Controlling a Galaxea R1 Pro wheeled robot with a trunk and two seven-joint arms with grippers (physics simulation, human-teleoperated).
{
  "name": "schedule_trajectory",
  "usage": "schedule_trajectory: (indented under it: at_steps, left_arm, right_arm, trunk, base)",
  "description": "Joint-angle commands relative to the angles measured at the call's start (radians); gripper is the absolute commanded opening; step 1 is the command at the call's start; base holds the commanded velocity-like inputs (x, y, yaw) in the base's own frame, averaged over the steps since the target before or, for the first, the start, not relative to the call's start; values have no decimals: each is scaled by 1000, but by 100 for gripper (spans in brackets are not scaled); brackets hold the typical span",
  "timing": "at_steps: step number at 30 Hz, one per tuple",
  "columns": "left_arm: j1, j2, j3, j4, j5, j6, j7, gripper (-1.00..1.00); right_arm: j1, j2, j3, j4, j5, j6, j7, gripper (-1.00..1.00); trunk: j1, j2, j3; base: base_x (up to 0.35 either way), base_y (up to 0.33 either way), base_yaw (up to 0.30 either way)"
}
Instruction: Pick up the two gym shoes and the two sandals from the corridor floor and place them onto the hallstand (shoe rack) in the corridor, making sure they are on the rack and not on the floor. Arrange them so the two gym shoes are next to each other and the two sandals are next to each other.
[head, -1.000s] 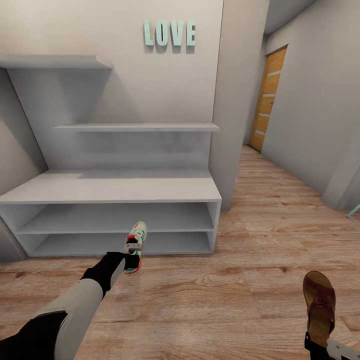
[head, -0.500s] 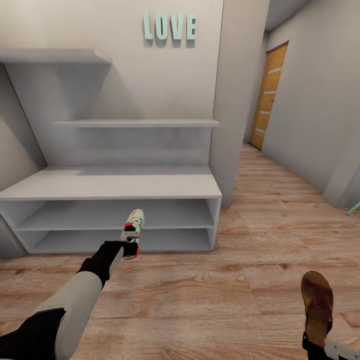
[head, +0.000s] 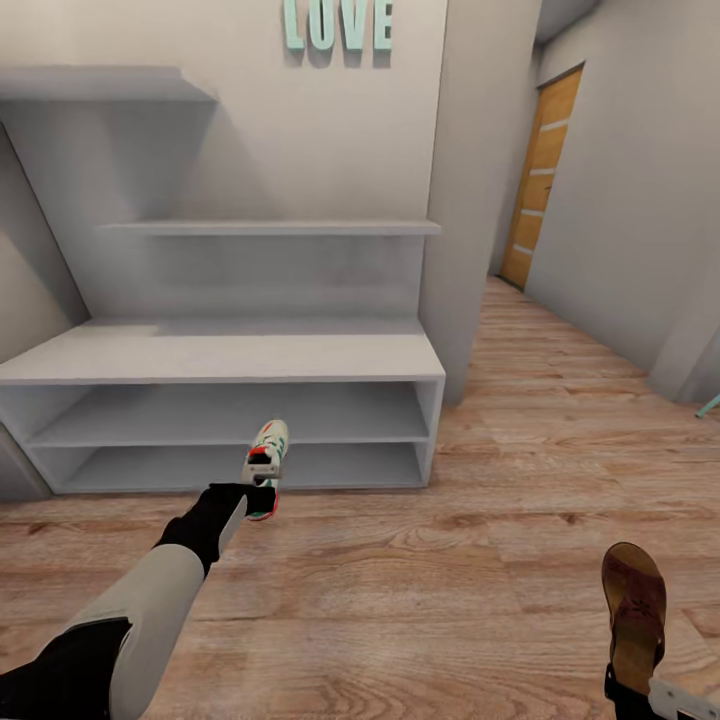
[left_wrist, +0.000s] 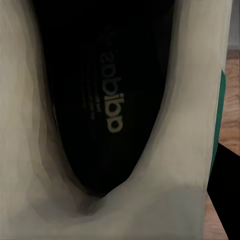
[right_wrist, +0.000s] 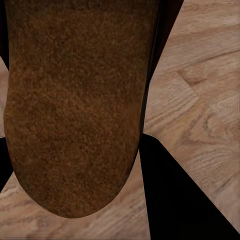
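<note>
L end effector (head: 262, 487) grips gym shoe (head: 268, 458), insole "adidas"; R (head: 640, 700) pinches sandal (head: 635, 610).

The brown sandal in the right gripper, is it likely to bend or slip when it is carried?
The sandal looks flat and thin, so it may flex somewhat. It is gripped at its heel end with the toe sticking out, so it could sag or swing. Its footbed looks rough, like suede, so it probably will not slip easily in the right gripper.
</note>
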Motion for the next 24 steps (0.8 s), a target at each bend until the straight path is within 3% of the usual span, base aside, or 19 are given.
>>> schedule_trajectory:
  at_steps: [1, 20, 24]
  left_arm:
    - [0, -2, 7, -2, -9, 5, -3, -100]
    - [3, 1, 4, -3, -14, 5, -3, -100]
    - [5, 0, 4, -5, -14, 5, -2, -100]
  right_arm:
    - [-1, 0, 3, 0, -12, -4, 3, -100]
    - [-1, 0, 4, 2, -6, -7, 3, -100]
    - [-1, 0, 4, 2, -6, -6, 3, -100]
  trunk:
    - [4, -8, -6]
    - [19, -27, -90]
    - [19, -27, -90]
  base:
    - [0, 0, 0]
    - [0, 0, 0]
    - [0, 0, 0]
